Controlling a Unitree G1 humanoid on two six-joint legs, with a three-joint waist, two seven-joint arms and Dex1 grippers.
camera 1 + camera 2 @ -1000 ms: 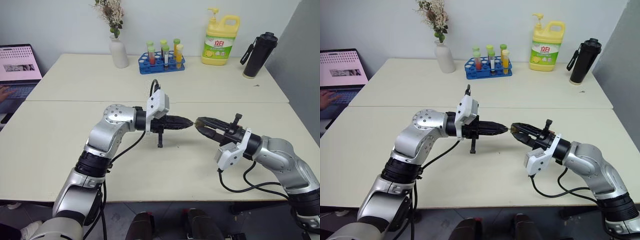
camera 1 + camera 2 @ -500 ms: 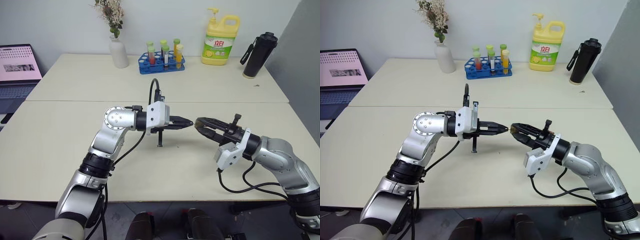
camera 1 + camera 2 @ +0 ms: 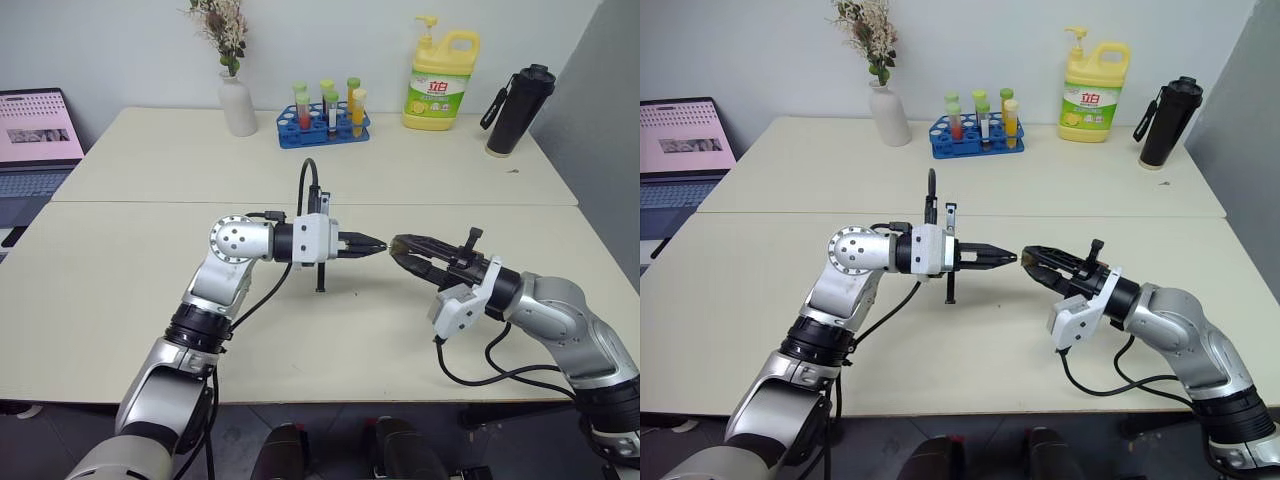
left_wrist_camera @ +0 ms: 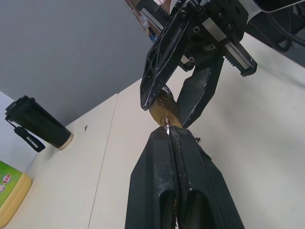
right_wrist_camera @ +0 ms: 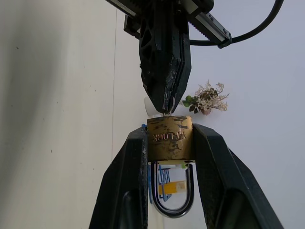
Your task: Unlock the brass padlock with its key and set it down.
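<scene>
The brass padlock is clamped by its sides between my right gripper's two black fingers, held above the table. Its silver shackle points back between those fingers. My left gripper is shut on the key; only a silver sliver of it shows, entering the keyhole in the padlock's end face. Over the middle of the near table, the left gripper and right gripper meet tip to tip, both roughly level.
Along the far table stand a white vase with flowers, a blue rack of test tubes, a yellow detergent bottle and a black bottle. A laptop sits at the far left. Bare tabletop lies below both grippers.
My left wrist has rolled about its own line with the key in the lock, its white block swinging down to level. Both hands stayed in place. A person's hand left the laptop.
</scene>
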